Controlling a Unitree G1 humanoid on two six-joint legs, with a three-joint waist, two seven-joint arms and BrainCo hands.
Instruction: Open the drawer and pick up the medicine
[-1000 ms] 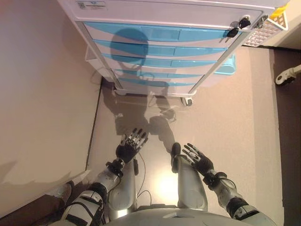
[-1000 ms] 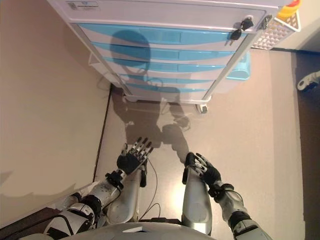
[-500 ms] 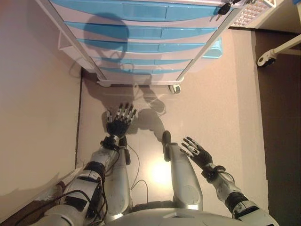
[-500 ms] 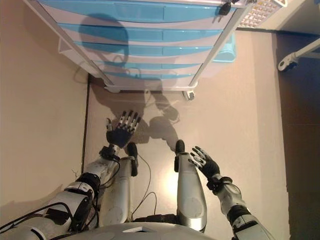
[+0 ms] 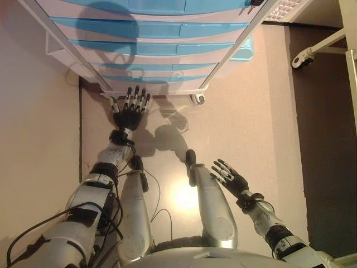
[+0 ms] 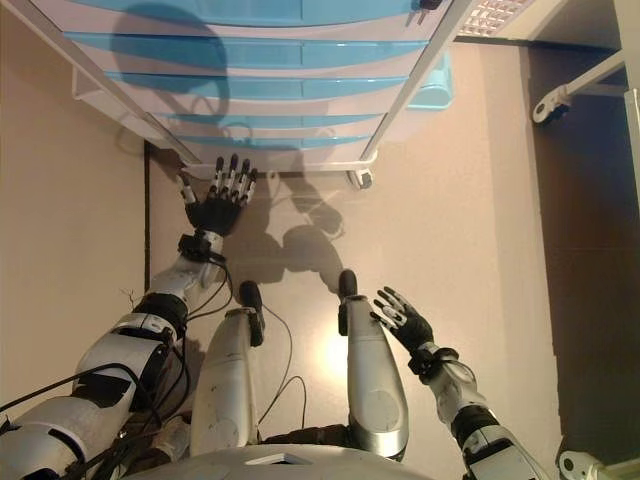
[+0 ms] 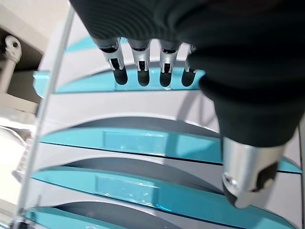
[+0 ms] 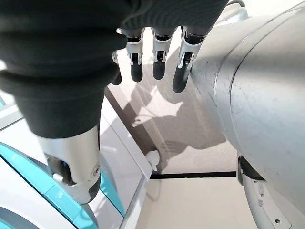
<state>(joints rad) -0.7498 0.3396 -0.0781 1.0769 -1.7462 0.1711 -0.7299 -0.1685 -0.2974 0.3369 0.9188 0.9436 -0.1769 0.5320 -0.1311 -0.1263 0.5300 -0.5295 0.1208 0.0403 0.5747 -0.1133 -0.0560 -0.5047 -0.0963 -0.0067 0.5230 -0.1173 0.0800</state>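
Looking down at a white drawer cart (image 5: 234,53) with a stack of light-blue drawer fronts (image 5: 150,28), all shut, parked on castors (image 5: 195,99) against the wall. Not a single drawer pulled out, so no medicine visible anywhere; presumably inside one of them, can't tell which.

Left hand (image 5: 130,111) stretched out low toward the bottom of the stack, fingers straight and a bit fanned, thumb out to the side, holding nothing. Fingertips (image 7: 143,76) seen from the wrist camera hovering in front of the curved blue drawer fronts, close but apparently not touching; hard to call for sure. Right hand (image 5: 228,176) hanging out by the robot's right side, well away from the cart, fingers loosely spread and empty, clearly idle.

So: reach phase of the "open the drawer" step, nothing gripped. Task barely started, honestly.

Next up, probably: pick a drawer, get the fingertips into the recessed lip under its blue front, curl them, then pull straight back toward the body. Worth watching that the cart doesn't roll on those castors instead of the drawer sliding. Right hand likely needed afterwards for grabbing the medicine once something's open.
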